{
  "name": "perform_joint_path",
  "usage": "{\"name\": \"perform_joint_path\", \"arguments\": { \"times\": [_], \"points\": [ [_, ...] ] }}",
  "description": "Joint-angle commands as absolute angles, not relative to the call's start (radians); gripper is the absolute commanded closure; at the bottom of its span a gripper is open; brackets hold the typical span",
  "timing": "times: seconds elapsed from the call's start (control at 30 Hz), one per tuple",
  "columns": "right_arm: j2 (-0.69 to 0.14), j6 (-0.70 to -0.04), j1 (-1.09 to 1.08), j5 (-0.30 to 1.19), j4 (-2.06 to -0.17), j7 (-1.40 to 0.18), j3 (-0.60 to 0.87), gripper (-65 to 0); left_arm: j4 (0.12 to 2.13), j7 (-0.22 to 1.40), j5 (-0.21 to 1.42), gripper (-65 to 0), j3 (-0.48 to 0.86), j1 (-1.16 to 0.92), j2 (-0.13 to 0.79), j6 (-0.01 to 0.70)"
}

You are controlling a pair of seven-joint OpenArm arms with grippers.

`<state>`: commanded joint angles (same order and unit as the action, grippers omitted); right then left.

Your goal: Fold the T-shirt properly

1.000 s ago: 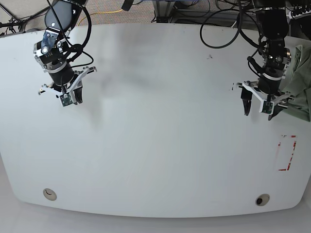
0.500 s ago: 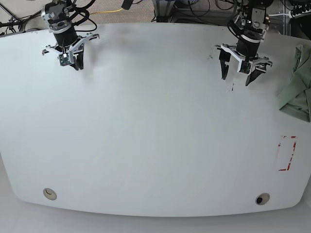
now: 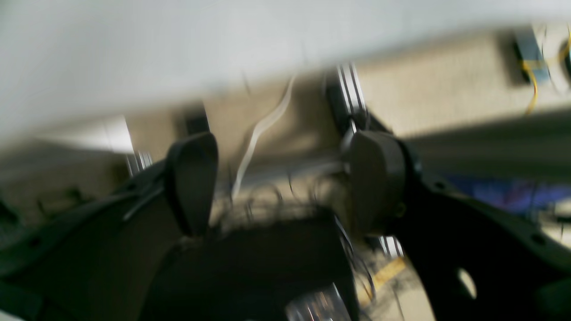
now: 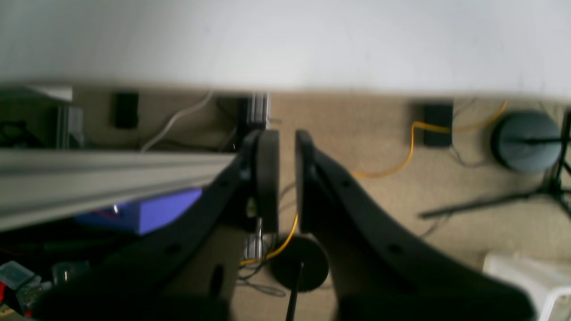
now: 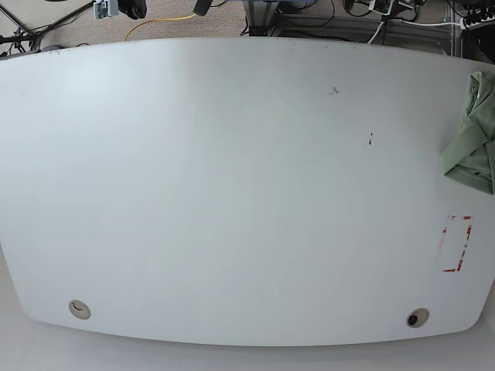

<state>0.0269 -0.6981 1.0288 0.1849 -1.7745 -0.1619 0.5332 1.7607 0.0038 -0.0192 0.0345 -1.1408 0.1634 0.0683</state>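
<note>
The T-shirt [image 5: 473,135], pale sage green and crumpled, lies at the table's right edge and is partly cut off by the frame. Neither gripper touches it. Both arms are drawn back past the table's far edge. Only a scrap of the right arm [image 5: 116,8] and of the left arm [image 5: 383,6] shows at the top of the base view. In the blurred left wrist view, my left gripper [image 3: 283,183] stands open and empty over the floor. My right gripper [image 4: 285,178] has its fingers nearly together, with a thin gap and nothing between them.
The white table [image 5: 232,193] bears a red-marked rectangle [image 5: 456,243] near its right edge and two round holes [image 5: 78,309] [image 5: 418,318] at the front. Behind the table are a yellow cable [image 4: 415,147], a round stand base [image 4: 526,140] and an aluminium rail [image 4: 111,174].
Both arms have pulled back from over the table to beyond its far edge. The right gripper's fingers are still nearly together. The T-shirt has not moved.
</note>
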Motion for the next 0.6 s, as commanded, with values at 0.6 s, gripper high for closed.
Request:
{"name": "perform_joint_path", "arguments": {
  "times": [0.6],
  "points": [
    [-0.102,-0.601,0.639,0.036,-0.889,-0.059,0.28,-5.7,0.628,0.002,-0.019,-42.1,-0.079,-0.515,0.084,0.068]
  ]
}}
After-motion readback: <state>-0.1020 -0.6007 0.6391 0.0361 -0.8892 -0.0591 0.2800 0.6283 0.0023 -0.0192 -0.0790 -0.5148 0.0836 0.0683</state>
